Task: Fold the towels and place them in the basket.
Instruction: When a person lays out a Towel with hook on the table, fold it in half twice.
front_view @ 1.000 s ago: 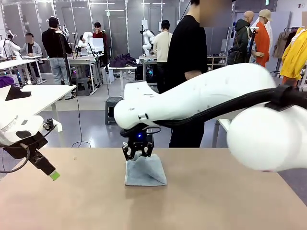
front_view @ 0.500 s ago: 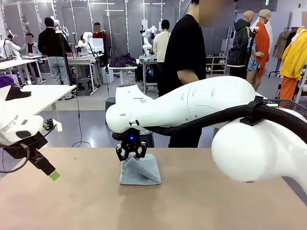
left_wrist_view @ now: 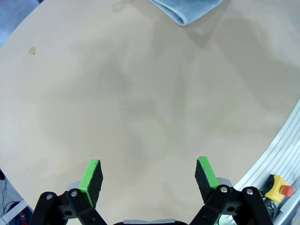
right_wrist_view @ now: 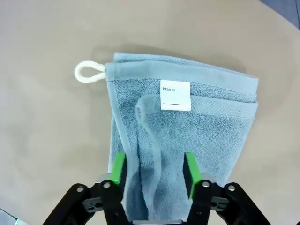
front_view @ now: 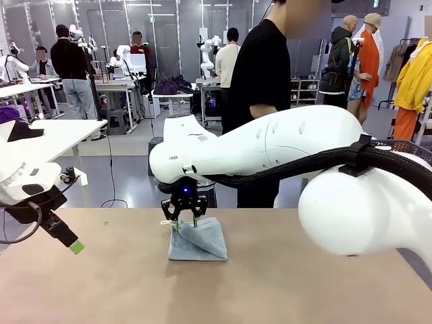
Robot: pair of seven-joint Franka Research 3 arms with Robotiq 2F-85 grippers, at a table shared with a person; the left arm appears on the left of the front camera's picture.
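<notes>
A pale blue-grey towel [front_view: 199, 241] lies folded on the tan table, a little left of centre. The right wrist view shows its white label and a cream corner loop [right_wrist_view: 89, 72]. My right gripper [front_view: 183, 216] hangs just over the towel's left part. Its green pads stand apart, with a raised ridge of towel [right_wrist_view: 187, 136] loose between them, so my right gripper [right_wrist_view: 154, 168] is open. My left gripper [front_view: 71, 243] hovers at the table's left edge, and in its wrist view my left gripper [left_wrist_view: 150, 176] is open over bare table. The towel's corner [left_wrist_view: 187, 9] shows far off. The basket is out of view.
A person in black stands at the table's far side behind my right arm [front_view: 270, 145]. The bulky white arm crosses the right half of the front view. The table edge, with a yellow emergency stop button [left_wrist_view: 276, 187], lies near my left gripper.
My right gripper has opened and let go of the towel's fold, after shifting it a little to the left. The fold now lies lower. The left arm has not moved.
</notes>
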